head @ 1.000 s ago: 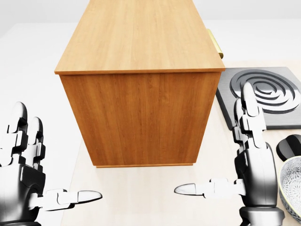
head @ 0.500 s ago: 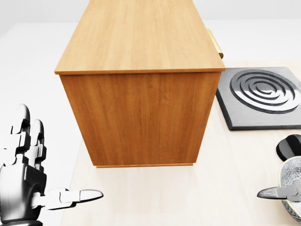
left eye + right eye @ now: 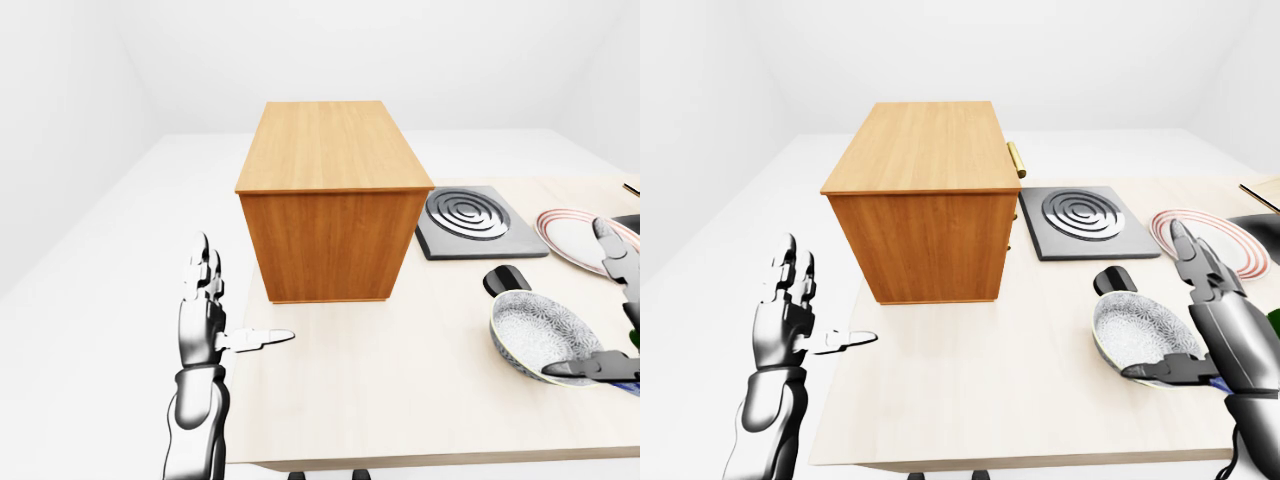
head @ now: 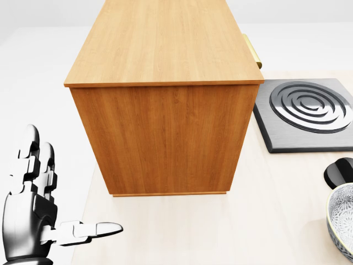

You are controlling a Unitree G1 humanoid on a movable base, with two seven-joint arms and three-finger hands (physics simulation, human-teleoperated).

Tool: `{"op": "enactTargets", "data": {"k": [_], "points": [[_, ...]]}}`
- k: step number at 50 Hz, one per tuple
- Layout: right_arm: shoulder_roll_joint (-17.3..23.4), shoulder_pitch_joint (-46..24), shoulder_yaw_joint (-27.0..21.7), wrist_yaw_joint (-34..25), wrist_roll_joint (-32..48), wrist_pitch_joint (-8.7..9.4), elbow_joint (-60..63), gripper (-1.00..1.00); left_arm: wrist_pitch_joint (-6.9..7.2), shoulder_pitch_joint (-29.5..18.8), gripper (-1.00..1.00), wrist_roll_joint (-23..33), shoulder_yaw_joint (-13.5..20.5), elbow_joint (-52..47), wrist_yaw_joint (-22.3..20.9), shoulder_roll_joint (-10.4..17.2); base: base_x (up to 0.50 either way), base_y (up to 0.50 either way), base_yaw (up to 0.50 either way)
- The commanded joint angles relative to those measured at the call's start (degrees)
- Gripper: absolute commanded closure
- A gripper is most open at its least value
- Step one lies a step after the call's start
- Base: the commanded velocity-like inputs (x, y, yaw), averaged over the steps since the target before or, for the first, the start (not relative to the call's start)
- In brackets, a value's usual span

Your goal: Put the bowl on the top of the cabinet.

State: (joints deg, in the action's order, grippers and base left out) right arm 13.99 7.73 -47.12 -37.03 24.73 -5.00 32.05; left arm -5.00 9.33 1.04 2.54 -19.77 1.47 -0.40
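— Right hand (image 3: 1225, 320)?
— Spread wide beside the bowl (image 3: 1137, 335), thumb under the near rim, long fingers upright past the far side. Standing about it, not clamped on anything.
— Left hand (image 3: 205, 315)?
— Also splayed, thumb pointing right, hovering at the table's (image 3: 400, 400) left edge. Holding nothing.
— Bowl itself?
— Down on the table at lower right in the eye views, well apart from the cabinet (image 3: 330, 205). Just beside a black knob (image 3: 507, 279), with a burner plate (image 3: 470, 220) and a striped dish (image 3: 1200, 235) further up.
— Cabinet top?
— Bare wood, nothing on it.
— Progress, then?
— Barely begun, by the look of it. No grasp yet; closing, lifting, carrying left and setting down all left to do.
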Motion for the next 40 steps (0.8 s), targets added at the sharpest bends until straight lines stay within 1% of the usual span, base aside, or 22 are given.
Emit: {"op": "enactTargets", "data": {"k": [1,8,19,29,36,40], "points": [[-0.71,1.52,-2.81,-2.78,0.71,0.00,-1.33,-1.00,0.00,-0.10,-1.00,0.04,-0.06,1.01,-0.02,0.05,0.00,0.00,0.00],[-1.46,2.52,-3.09,-2.97,1.75,0.00,-2.86,-1.00,0.00,-0.11,-1.00,0.09,-0.18,1.24,-0.08,0.05,0.00,0.00,0.00],[-2.94,4.71,-1.81,-1.99,5.35,0.00,-8.80,-1.00,0.00,0.03,-1.00,0.11,-0.27,1.28,-0.20,0.07,0.00,0.00,0.00],[-3.03,5.56,-1.06,-0.42,7.89,0.00,-12.97,-1.00,0.00,-0.02,-1.00,0.09,-0.28,1.38,-0.32,0.09,0.00,0.00,0.00],[-2.15,5.74,0.12,2.83,9.99,0.00,-18.04,-1.00,0.00,-0.09,-1.00,0.11,-0.34,1.93,-0.38,0.10,0.00,0.00,0.00],[-1.95,5.97,0.56,3.32,10.61,0.00,-18.64,-1.00,0.00,-0.12,-1.00,0.12,-0.38,2.22,-0.41,0.10,0.00,0.00,0.00]]}}
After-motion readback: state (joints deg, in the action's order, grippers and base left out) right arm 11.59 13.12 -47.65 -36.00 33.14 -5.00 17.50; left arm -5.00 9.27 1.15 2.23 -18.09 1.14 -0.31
